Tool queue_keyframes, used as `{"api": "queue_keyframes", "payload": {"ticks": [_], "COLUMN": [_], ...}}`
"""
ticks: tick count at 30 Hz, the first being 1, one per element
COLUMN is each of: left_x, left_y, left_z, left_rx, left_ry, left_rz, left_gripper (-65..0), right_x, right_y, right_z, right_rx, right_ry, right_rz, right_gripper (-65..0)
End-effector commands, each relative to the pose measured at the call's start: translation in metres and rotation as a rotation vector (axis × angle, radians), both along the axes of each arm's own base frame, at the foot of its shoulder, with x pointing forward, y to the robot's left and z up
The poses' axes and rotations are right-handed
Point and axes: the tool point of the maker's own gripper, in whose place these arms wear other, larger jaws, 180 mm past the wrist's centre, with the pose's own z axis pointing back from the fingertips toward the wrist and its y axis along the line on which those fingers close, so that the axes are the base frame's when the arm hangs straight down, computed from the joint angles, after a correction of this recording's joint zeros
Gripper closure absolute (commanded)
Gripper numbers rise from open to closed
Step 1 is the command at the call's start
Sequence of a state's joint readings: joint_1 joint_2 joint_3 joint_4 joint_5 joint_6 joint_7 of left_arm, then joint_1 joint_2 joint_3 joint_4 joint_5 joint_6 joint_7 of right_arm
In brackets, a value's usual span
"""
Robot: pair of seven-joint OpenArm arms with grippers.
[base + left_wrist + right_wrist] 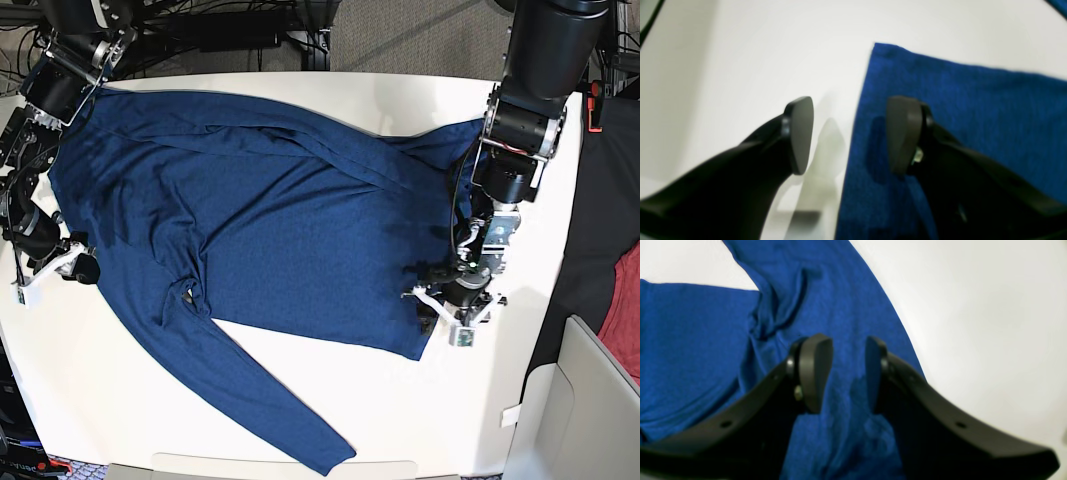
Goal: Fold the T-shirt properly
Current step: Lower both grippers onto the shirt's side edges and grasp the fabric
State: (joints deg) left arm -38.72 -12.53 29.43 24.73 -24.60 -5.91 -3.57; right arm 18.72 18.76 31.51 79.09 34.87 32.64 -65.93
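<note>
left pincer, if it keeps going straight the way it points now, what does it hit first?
Probably the T-shirt. The left pincer is open, pointing down and straddling the shirt's side edge near a corner: one finger over blue fabric, the other over bare white table. Height above the cloth is unclear.

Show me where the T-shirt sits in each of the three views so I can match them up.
Left wrist: T-shirt fills the right half, its corner at top centre; the left gripper straddles its edge.
Right wrist: T-shirt covers the left and centre, a sleeve running up beneath the right gripper.
Base: T-shirt is spread across the table, one sleeve trailing toward the bottom.
Shared landmark: the white table under the blue cloth.
</note>
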Motion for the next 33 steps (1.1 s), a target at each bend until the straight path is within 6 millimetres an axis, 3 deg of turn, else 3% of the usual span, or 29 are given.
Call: {"api": "queue_keyframes", "payload": {"ticks": [1,10,13,19,25,27,33], "left_x": [0.017,-0.008,-0.015,-0.026,-0.021,-0.028,-0.043], "left_y": [-0.006,-0.043,-0.045,-0.026,0.019,0.037,0.051], "left_z": [0.025,-0.008,-0.018,-0.036,-0.024,-0.022,0.014], "left_rx": [0.008,0.089,0.097,0.075,0.040,0.029,-0.033], "left_ry": [-0.073,0.001,0.024,0.140,0.161,0.177,0.142], "left_rz": [-0.027,-0.171,-0.184,-0.112,0.002,0.036,0.068], "left_gripper": [-33.7,-33.0,-26.2,-1.3,0.0,0.0,0.0], "right_x": [0.012,0.003,0.002,0.003,0.009,0.011,0.022], "right_y": [-0.007,-0.024,-0.025,-0.030,-0.027,-0.026,-0.027], "right_z": [0.028,0.028,0.028,0.033,0.035,0.038,0.030], "right_rx": [-0.014,-0.005,-0.004,-0.016,-0.010,-0.011,-0.099], "right_ry": [-0.087,-0.079,-0.080,-0.086,-0.096,-0.110,-0.070], "right_rz": [-0.001,-0.051,-0.055,-0.059,-0.055,-0.057,-0.049], "right_gripper": [-21.3,-21.3,-21.3,-21.3,-21.3,-21.3,-21.3]}}
